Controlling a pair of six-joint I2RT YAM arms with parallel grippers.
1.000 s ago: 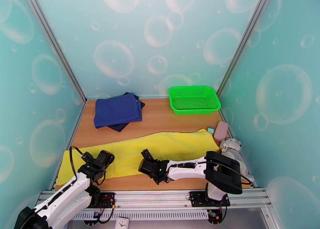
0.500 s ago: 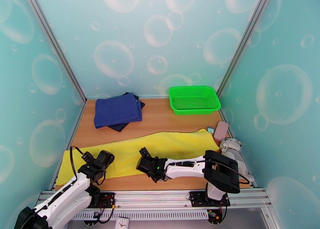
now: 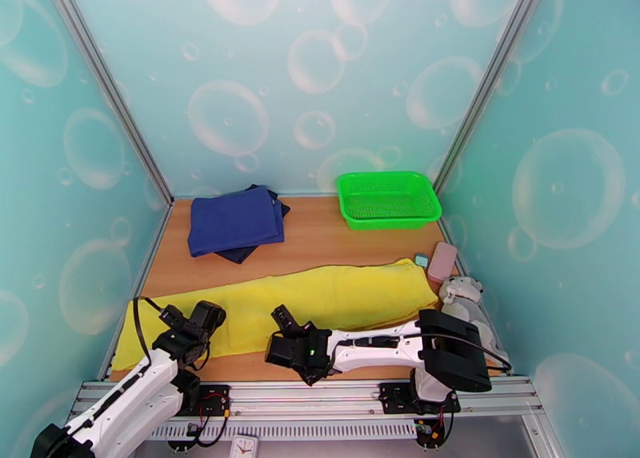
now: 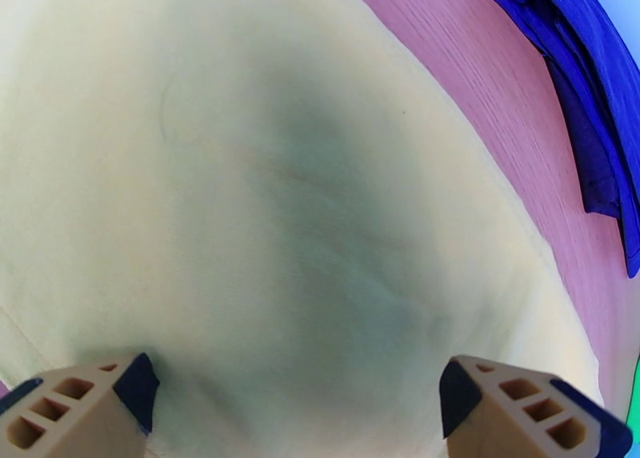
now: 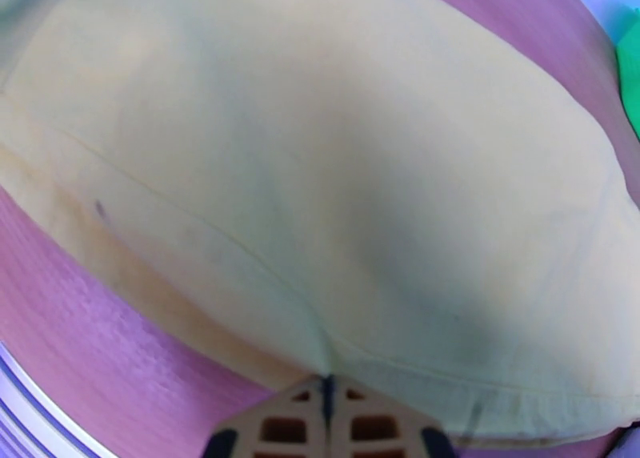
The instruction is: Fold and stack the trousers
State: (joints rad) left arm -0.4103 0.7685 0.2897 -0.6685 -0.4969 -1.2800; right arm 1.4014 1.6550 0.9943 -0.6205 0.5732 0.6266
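Yellow thin cloth, the trousers [image 3: 336,295] lie stretched along the near edge of the counter [image 3: 320,231], from its near left corner toward the right edge. The right claw [image 5: 324,395] is pinched fully closed on the cloth's near edge, which puckers into it. The left claw [image 4: 296,399] hovers spread wide above the cloth, gripping nothing. For a clean fold it should probably close on that same edge before either arm lifts, so both raise it level.
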